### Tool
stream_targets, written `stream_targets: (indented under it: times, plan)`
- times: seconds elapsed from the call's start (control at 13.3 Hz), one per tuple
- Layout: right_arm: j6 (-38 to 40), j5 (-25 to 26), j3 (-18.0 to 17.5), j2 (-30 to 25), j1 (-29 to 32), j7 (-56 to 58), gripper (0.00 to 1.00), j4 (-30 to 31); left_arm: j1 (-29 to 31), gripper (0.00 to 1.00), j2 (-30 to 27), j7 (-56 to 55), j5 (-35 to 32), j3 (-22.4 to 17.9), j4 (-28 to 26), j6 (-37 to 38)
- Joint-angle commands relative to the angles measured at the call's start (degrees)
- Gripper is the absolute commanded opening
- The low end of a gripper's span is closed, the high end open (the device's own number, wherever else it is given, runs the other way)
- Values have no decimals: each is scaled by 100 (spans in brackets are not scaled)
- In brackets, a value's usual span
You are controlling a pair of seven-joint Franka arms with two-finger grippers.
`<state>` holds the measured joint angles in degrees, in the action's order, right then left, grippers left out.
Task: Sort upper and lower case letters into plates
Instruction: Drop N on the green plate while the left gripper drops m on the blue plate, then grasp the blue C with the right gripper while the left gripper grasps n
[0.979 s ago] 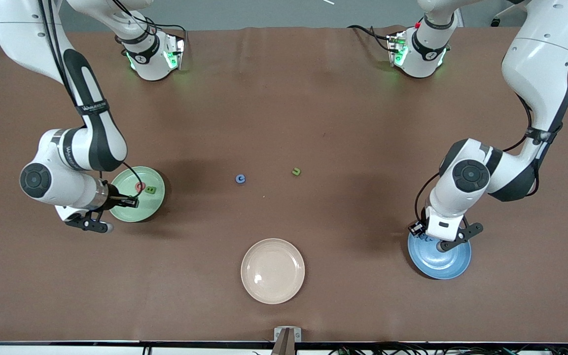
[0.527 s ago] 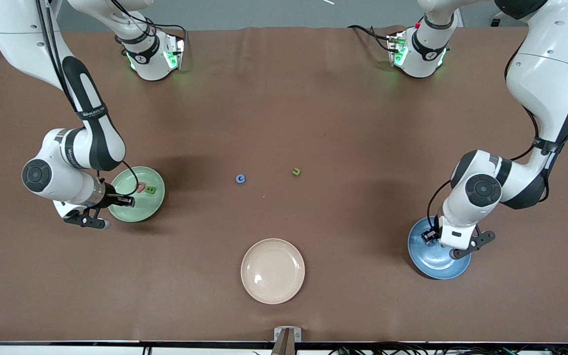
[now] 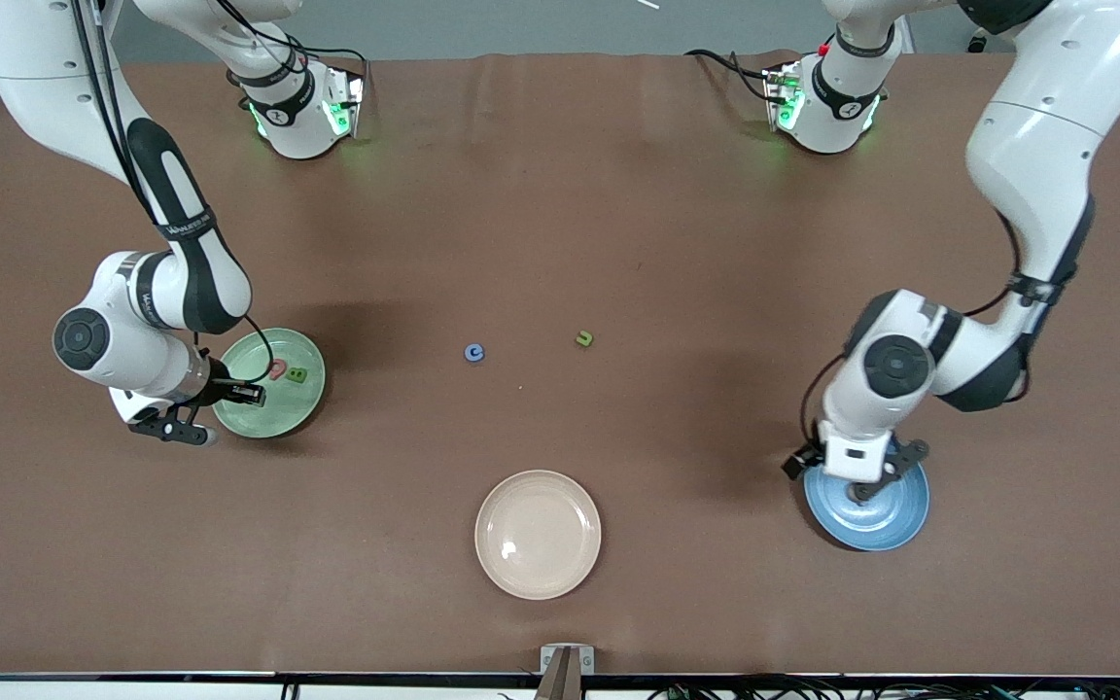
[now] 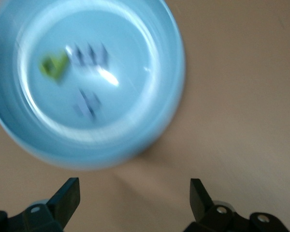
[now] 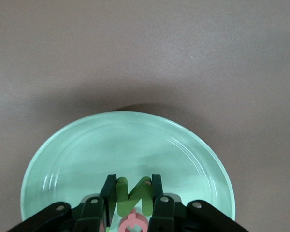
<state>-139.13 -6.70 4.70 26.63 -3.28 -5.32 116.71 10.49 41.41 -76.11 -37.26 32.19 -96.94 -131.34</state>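
The right gripper [image 5: 131,199] is pinching a green N [image 5: 130,193] directly over the green plate [image 3: 307,403], which is holding a red letter [image 3: 276,368] and a green one [image 3: 298,374]. The left gripper [image 4: 134,198], spread wide, is hanging over the table beside the blue plate [image 4: 154,121], holding 3 blurred letters [image 4: 82,65]. A blue letter [image 3: 474,353] and a green u [image 3: 584,338] are lying mid-table.

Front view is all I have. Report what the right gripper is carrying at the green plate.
Observer: The right gripper is shut on a green N, held over the pale green plate, to one side of a red letter lying in it.
Operator: Now check the left gripper and that plate's contents.
Observer: The left gripper is open and empty, over the table beside the blue plate. The plate holds one green letter and two blue letters; which letters they are, I cannot tell.
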Motion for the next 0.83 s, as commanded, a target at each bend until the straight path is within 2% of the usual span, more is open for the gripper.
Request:
stream_targets:
  times: [0.0,0.15,0.3,0.38,0.45,0.6,0.68,0.75]
  plan:
    - [-158,55,-119,43,170,58,2,80,-441,100,-45,-1165,-19,261,-35,258]
    - [-193,55,-119,149,161,58,2,62,-713,100,7,-2088,25,455,-123,249]
    - [-246,55,-119,193,161,58,3,62,-1056,100,25,-2783,43,464,-132,223]
    - [-246,46,-119,202,161,58,8,53,-1223,100,69,-3083,43,455,-123,197]
    - [-211,46,-128,202,170,49,19,44,-1329,100,121,-3303,43,455,-114,171]
    - [-167,46,-128,193,170,40,89,27,-1417,100,174,-3568,43,455,-114,100]
    - [-159,46,-128,184,161,5,100,27,-1461,100,218,-3743,43,455,-114,22]
    - [-37,11,-145,149,109,-47,100,-8,-1549,100,262,-3867,34,447,-123,-49]
